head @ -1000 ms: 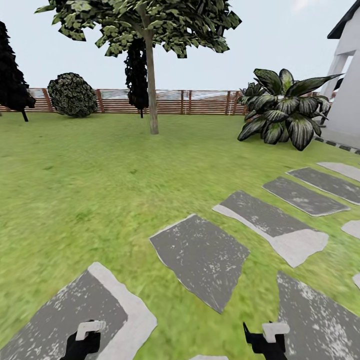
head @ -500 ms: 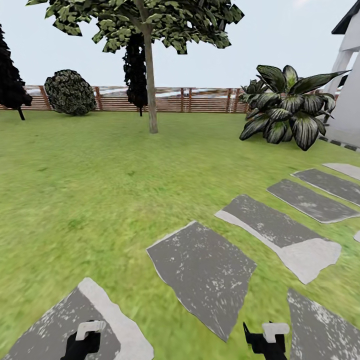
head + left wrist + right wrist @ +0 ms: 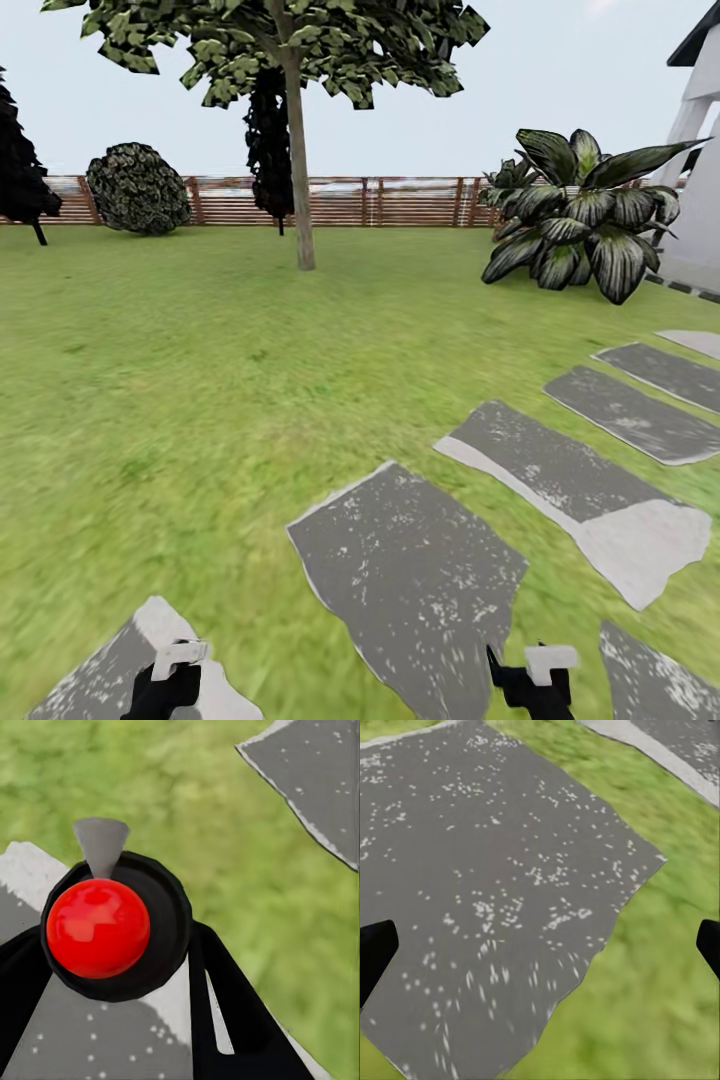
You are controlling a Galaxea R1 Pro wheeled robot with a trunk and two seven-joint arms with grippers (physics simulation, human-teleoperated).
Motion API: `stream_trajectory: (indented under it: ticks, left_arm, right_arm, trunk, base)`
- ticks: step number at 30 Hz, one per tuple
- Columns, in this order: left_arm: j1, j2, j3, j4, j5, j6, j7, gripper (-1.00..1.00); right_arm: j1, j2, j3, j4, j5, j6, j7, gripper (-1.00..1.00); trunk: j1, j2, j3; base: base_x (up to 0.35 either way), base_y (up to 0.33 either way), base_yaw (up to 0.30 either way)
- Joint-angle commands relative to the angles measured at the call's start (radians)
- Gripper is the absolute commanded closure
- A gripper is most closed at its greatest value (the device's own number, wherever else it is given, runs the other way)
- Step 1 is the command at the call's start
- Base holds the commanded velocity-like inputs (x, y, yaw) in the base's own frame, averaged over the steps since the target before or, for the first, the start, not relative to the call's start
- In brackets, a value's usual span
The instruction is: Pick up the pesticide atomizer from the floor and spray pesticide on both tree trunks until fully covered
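View has advanced toward the tree [image 3: 298, 150]; left gripper [image 3: 112, 967] still clamps atomizer [image 3: 99, 928], right gripper [image 3: 540, 945] spread wide

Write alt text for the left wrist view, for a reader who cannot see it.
A small dark cylindrical bottle with a glossy red top, seen from above, sits between the two black fingers of the left end effector. Below lie pale grey stone slabs and green grass lawn.

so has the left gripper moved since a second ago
Yes. The left gripper has travelled forward along the stone slab beneath it, toward the tree, carried by the robot.
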Motion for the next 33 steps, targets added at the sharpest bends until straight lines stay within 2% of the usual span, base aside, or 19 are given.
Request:
stream_trajectory:
  ticks: [1,33]
  left_arm:
    - [-0.001,0.0,0.006,0.001,0.004,-0.002,-0.008,1.0]
    - [-0.001,0.0,0.006,0.001,0.004,-0.002,-0.008,1.0]
  right_arm:
    - [0.0,0.0,0.0,0.001,0.0,-0.003,0.0,-1.0]
    - [-0.001,0.0,0.0,0.001,0.0,-0.003,0.0,-1.0]
  trunk:
    - [0.0,0.0,-0.001]
    - [0.0,0.0,-0.001]
  base:
    - [0.339,0.0,0.0]
    - [0.34,0.0,0.0]
